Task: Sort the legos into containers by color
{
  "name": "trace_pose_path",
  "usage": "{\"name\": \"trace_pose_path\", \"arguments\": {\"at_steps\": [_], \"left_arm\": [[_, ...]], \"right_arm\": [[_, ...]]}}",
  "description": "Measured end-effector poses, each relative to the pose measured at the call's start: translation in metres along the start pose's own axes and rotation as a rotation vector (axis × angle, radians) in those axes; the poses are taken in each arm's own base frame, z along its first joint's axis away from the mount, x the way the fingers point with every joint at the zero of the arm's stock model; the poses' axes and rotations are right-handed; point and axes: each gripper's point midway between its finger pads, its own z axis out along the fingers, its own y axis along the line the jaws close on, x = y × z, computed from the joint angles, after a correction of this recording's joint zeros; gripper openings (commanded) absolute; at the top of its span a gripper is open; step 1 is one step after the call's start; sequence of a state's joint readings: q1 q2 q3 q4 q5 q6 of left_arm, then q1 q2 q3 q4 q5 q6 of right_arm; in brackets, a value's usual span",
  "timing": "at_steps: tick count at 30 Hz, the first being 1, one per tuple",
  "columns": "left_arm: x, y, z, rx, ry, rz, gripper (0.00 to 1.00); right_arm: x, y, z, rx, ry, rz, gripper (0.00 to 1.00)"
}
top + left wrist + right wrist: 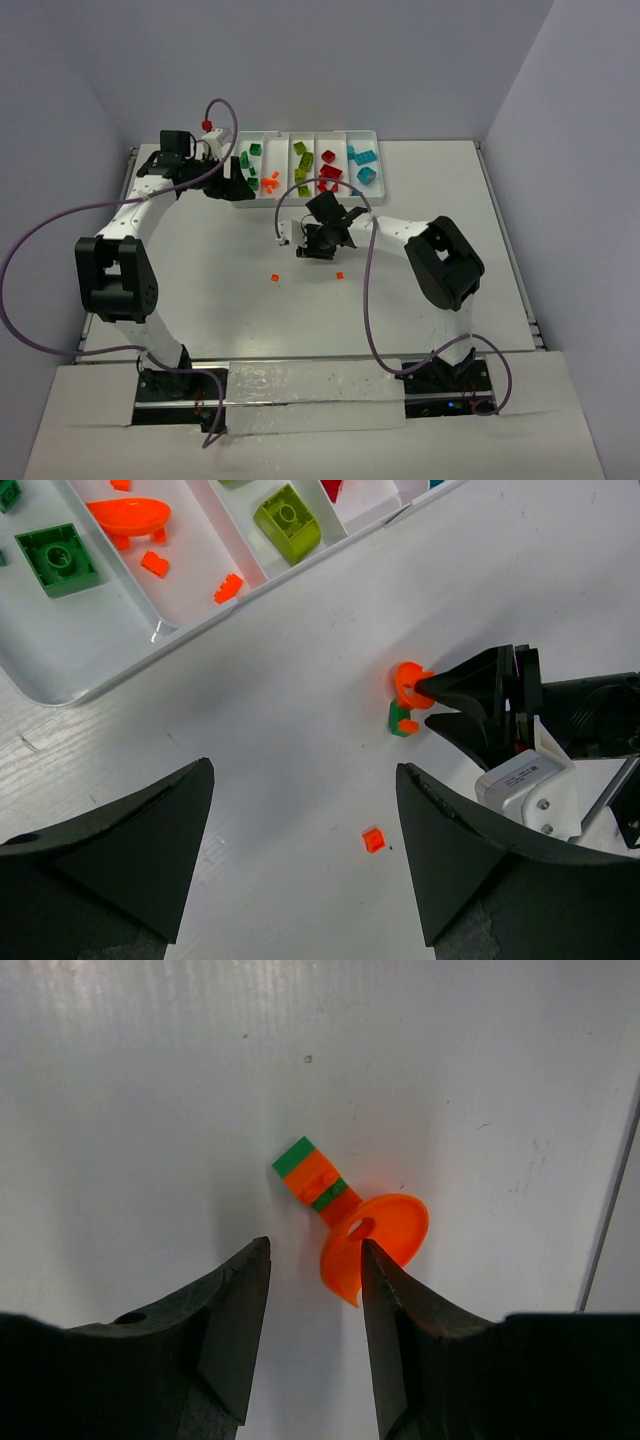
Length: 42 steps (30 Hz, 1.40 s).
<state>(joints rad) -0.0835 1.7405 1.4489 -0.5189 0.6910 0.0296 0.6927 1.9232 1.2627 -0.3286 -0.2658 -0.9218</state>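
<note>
Your left gripper (305,770) is released: its jaws stand wide with only worktop and a small orange bit between them. Just ahead of it lies the white tray (100,685), whose compartments hold green bricks (250,160), orange pieces (270,185), lime (300,165), red (328,175) and teal (362,165). Your right gripper (313,1250) sits low over the worktop, jaws partly apart and not clenched on anything. One finger (395,1320) touches the rim of an orange disc (385,1230); the other stands clear. A green-and-orange stack (315,1182) joins that disc and points away just past the fingertips. Two small orange bits (274,277) (340,274) lie loose behind the right gripper, towards the arm bases.
</note>
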Motion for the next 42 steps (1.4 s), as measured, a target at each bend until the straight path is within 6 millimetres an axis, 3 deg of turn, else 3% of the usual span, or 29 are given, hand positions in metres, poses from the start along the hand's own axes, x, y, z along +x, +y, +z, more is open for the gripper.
{"name": "trace_pose_path", "arguments": {"at_steps": [3, 16, 22, 25, 30, 33, 38, 42], "left_arm": [[0.0, 0.002, -0.001, -0.001, -0.002, -0.005, 0.83], [0.014, 0.002, 0.001, 0.018, 0.014, -0.043, 0.84], [0.042, -0.008, -0.005, 0.025, 0.026, -0.12, 0.85], [0.06, -0.022, -0.014, 0.045, 0.033, -0.162, 0.84], [0.077, -0.041, -0.018, 0.109, 0.04, -0.269, 0.89], [0.083, -0.047, -0.016, 0.131, 0.049, -0.364, 0.93], [0.079, -0.055, -0.015, 0.156, 0.051, -0.488, 0.9], [0.072, -0.062, -0.013, 0.172, 0.042, -0.547, 0.81]], "right_arm": [[0.002, -0.003, 0.002, 0.014, 0.015, -0.004, 0.44], [0.001, -0.017, 0.005, 0.07, 0.032, -0.03, 0.05], [-0.001, -0.015, 0.003, 0.082, 0.022, -0.001, 0.0], [-0.002, -0.005, -0.012, 0.084, 0.01, 0.041, 0.0], [-0.036, -0.013, -0.058, 0.171, -0.091, 0.102, 0.0], [-0.057, -0.016, -0.076, 0.212, -0.138, 0.131, 0.0], [-0.082, -0.011, -0.078, 0.217, -0.147, 0.187, 0.0], [-0.089, -0.005, -0.072, 0.213, -0.126, 0.229, 0.0]]}}
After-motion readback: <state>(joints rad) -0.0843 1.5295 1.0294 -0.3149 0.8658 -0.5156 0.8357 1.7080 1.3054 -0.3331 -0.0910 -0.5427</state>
